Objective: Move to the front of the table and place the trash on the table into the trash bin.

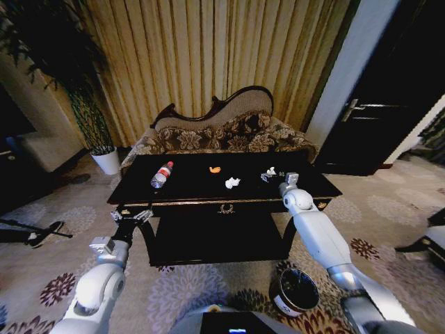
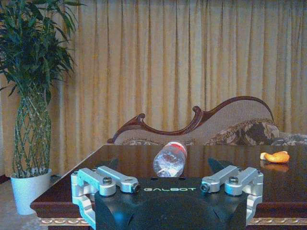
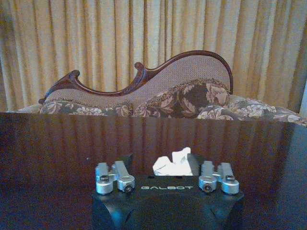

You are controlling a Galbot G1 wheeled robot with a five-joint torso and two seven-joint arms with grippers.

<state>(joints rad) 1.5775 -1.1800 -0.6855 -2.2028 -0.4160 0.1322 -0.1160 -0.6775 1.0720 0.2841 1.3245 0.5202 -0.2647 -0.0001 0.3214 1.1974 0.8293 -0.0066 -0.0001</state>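
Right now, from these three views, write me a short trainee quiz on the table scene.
1. True or false: the bottle is standing upright on the table.
2. Which end effector has the white paper piece between its open fingers: A) left B) right?
3. Where is the bin?

Key: 1. False, it lies on its side. 2. B, the right; the left hovers open at the table's front left edge, facing the bottle. 3. On the carpet in front of the table, beside the right arm.
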